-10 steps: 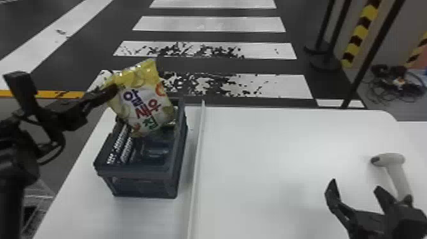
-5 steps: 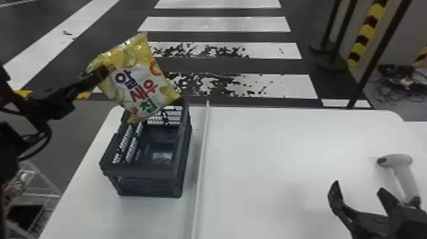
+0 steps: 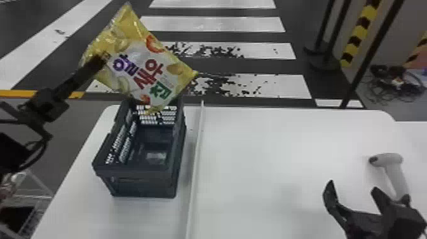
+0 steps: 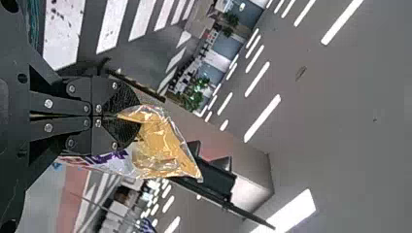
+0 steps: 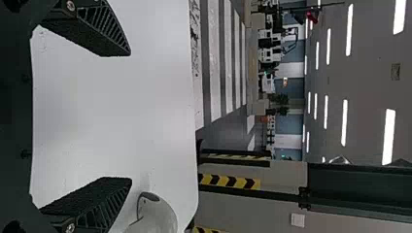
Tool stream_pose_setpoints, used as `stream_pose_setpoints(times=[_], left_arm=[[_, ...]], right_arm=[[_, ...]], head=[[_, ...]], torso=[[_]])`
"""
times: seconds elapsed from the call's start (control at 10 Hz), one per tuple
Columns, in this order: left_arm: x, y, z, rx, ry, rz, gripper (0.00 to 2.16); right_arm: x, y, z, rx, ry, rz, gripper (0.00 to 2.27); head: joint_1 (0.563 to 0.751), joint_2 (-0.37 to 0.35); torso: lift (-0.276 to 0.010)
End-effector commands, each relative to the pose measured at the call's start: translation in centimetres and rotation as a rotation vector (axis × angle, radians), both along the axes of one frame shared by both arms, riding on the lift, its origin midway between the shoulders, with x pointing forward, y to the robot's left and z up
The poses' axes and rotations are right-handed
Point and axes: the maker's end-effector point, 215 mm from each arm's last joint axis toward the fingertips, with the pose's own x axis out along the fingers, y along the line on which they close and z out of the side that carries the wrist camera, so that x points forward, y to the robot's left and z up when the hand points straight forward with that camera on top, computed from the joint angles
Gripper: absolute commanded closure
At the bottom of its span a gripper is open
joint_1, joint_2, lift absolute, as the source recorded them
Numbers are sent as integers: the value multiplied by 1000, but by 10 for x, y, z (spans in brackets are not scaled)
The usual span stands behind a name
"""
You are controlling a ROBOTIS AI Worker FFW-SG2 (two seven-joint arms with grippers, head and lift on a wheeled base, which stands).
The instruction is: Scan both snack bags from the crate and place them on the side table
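Snack bag (image 3: 136,66) raised higher, pinched in left claw (image 3: 103,59), right claw (image 3: 353,185) wide above white table (image 3: 270,152), striped floor (image 3: 222,24) beyond

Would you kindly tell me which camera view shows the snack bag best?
The head view, since the snack bag appears nearly whole there, its printed front turned to the camera. The left wrist view shows a yellow corner past the left tool and a slanted strip of print.

Left arm (image 3: 16,155): raised, entering from the head view's left edge
Left pincer (image 3: 102,59): angled upward and inward, fingers closed together at the tips
Right pincer (image 3: 353,185): at the head view's lower right, two fingers spread wide apart
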Motion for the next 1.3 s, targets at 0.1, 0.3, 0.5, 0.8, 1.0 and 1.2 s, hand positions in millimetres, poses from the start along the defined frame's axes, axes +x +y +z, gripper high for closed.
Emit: stream_pose_setpoints(times=[0.1, 0.3, 0.5, 0.8, 1.0, 1.2], left_arm=[[-9, -31, -15, -115, 50, -89, 2138], [-9, -79, -22, -155, 66, -170, 2138], [-6, -139, -29, -170, 86, -255, 2138], [3, -212, -53, -122, 167, -360, 2138], [5, -253, -79, -75, 257, -427, 2138], [-5, -297, -104, -13, 323, -504, 2138]], right_arm=[[0, -7, 3, -2, -6, -12, 73], [1, -12, 7, -3, -15, -22, 73], [1, -24, 13, -8, -27, -42, 76], [-3, -46, 21, -3, -41, -82, 76], [-5, -60, 24, 6, -47, -108, 76], [-6, -69, 27, 6, -52, -124, 76]], head=[[695, 12], [695, -21], [695, -88], [695, -197], [695, -266], [695, -313]], torso=[[-95], [-95], [-95], [-95], [-95], [-95]])
